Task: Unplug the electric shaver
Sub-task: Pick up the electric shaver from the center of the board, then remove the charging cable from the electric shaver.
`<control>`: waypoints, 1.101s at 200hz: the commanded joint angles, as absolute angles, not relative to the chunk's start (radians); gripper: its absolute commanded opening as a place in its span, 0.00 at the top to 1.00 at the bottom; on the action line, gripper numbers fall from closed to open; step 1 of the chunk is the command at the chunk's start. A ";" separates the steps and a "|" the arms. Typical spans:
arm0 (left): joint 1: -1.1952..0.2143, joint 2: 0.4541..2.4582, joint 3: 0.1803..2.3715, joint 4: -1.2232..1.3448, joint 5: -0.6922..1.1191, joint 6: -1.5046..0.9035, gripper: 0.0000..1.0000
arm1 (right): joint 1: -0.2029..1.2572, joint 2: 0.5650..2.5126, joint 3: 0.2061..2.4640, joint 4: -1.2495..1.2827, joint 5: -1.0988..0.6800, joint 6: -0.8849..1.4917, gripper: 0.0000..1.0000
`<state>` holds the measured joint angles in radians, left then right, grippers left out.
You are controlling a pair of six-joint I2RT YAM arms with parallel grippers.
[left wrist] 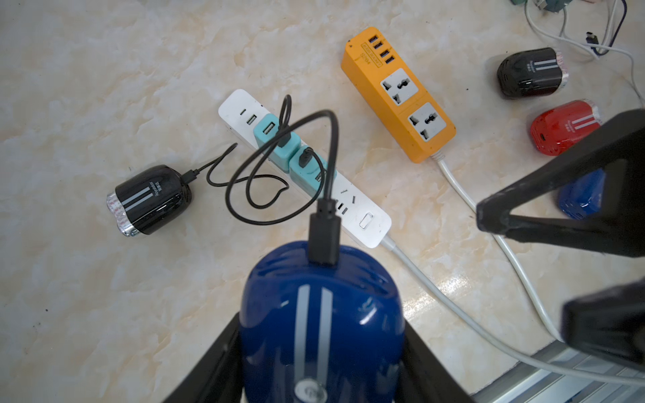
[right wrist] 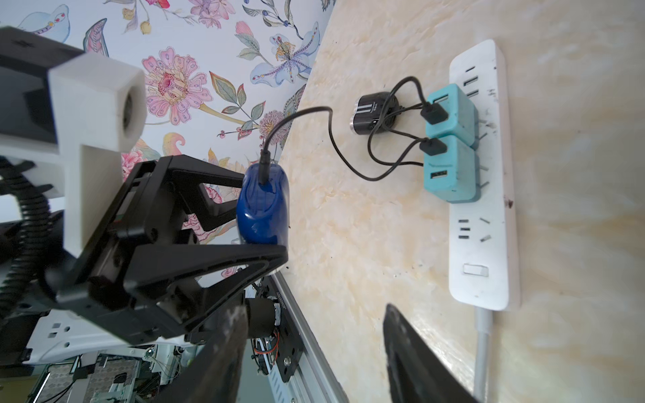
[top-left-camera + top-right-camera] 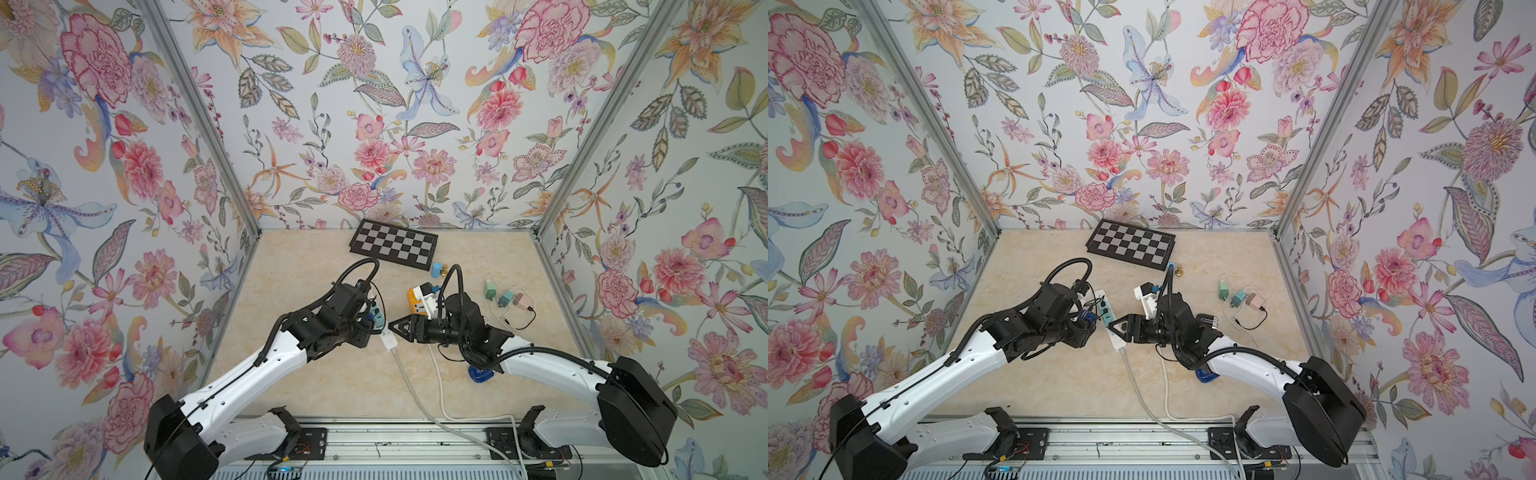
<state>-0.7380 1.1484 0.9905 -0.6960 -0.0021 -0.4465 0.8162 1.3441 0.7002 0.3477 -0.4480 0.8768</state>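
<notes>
- Progress, as I read it, is about halfway: you have the shaver secured, but the plug sits fully seated in its end, so the unplugging itself is not yet done.
- Your left gripper is clamped across the shaver's blue body, one finger on each side. It holds the shaver seemingly clear of the table, near the middle, on the left-edge side of the strip.
- Your right gripper has its jaws apart with nothing between them. It hangs near the shaver and the strip's switch end, touching neither plug nor cable.
- The cable loops from the plug to one of two teal adapters seated side by side in the strip. Its loops cross those of a black shaver lying on the table on the strip's left-edge side, so I cannot say for sure which adapter is yours.
- What is left: bring the open jaws onto the plug's black housing, close them, and pull straight out along the shaver's axis while the left gripper holds firm.
- Watch the slack: a pull on the cord instead of the housing would likely drag the adapters or the strip.
</notes>
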 commanded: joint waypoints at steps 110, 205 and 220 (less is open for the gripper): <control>-0.961 0.920 0.890 -0.917 -0.104 -0.779 0.56 | 0.844 1.432 0.693 0.557 -0.511 1.114 0.43; -1.033 0.961 0.904 -0.868 -0.184 -0.739 0.56 | 0.950 1.371 0.715 0.463 -0.429 1.111 0.48; -1.037 0.977 0.899 -0.852 -0.178 -0.720 0.56 | 0.966 1.382 0.727 0.460 -0.425 1.112 0.49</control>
<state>-1.0214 0.9642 0.8948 -0.8967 -0.1436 -0.7452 0.9432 1.3930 0.6895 0.4728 -0.4553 1.1011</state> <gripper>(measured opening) 0.607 0.513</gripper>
